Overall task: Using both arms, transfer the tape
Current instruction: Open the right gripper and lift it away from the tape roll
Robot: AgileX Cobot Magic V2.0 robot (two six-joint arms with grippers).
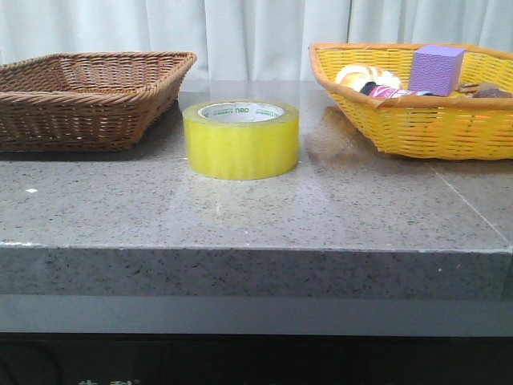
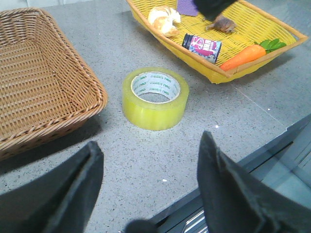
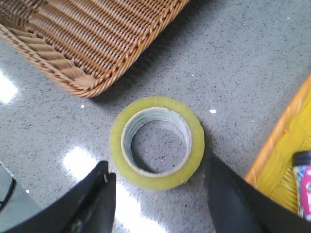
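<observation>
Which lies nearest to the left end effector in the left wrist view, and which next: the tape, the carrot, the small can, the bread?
Measured from the open left end effector:
1. Tape, on the bare table just ahead of the fingers.
2. Small can, at the yellow basket's near wall.
3. Carrot, at the basket's near wall; close to the can's range, so this pair is uncertain.
4. Bread, farthest back in the basket.
</observation>
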